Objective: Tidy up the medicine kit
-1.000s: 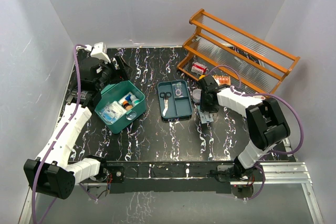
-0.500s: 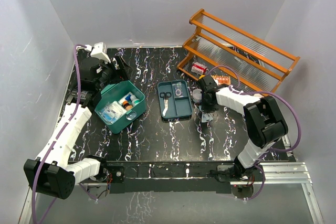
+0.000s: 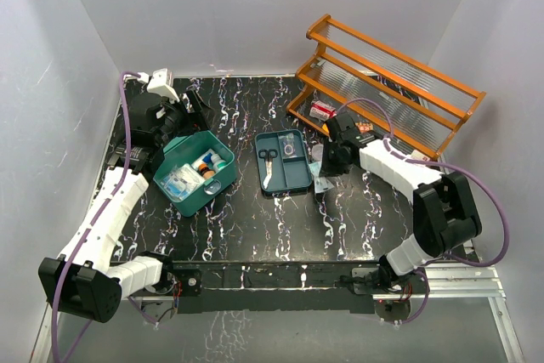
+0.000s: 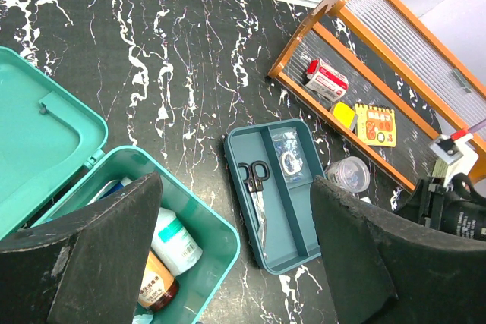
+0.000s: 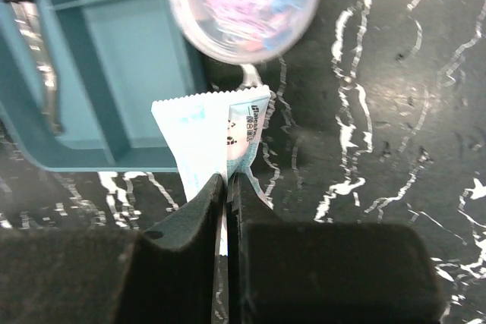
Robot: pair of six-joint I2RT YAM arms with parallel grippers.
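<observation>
Since a second ago the right arm has swung its elbow outward and its wrist toward the rack, and the right pincer (image 5: 226, 187) has gone from parted to closed. Its fingers now press together on the lower edge of a pale sachet (image 5: 220, 138) with a serrated top. Just beyond the sachet sits a clear cup (image 5: 243, 5), and to the side lies the insert tray (image 5: 121, 58), both very near. The tray rests on the desk (image 3: 255, 227) with scissors (image 3: 267, 159) in it. The medicine kit (image 3: 204, 197) stands further left, lid open, well apart from the tray. The left pincer (image 4: 235, 210) hovers over the kit with its fingers wide apart, holding nothing.

We judge the grip thin: only the sachet's edge is pinched, so a quick swing could let it slip out. The cup is close enough for the wrist to knock it, and the sachet's free corner could catch on the tray wall.

Only the right wrist view shows the clamp itself; from above the wrist hides it. The left wrist view best shows the bottles inside the kit and the small packs on the orange rack (image 4: 395, 66).
</observation>
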